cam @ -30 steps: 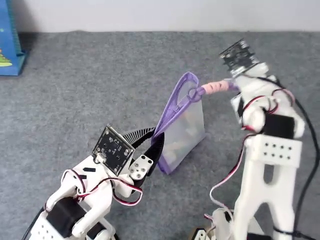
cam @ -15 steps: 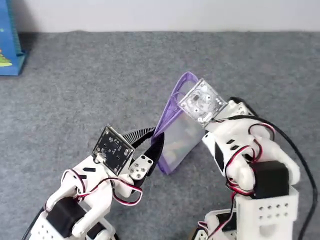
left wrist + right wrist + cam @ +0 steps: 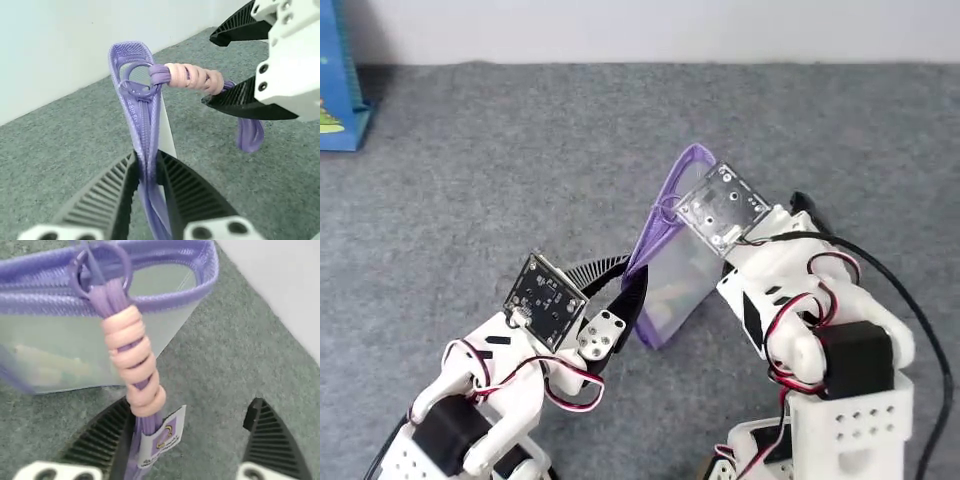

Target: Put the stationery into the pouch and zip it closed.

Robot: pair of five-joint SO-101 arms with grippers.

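1. Pouch [image 3: 675, 275] is held upright above the table [image 3: 470, 180] between both arms.
2. Left gripper [image 3: 147, 175] is pinching its near end.
3. Right gripper [image 3: 192, 410] is hanging at the far end, pull cord [image 3: 135, 360] lying against one finger.

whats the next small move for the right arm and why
Probably back the right gripper clear of the pink zip pull: its jaws stand open, the pull merely rests against one finger, and the zip looks run to the far end of the pouch, whose near end the left gripper clamps.
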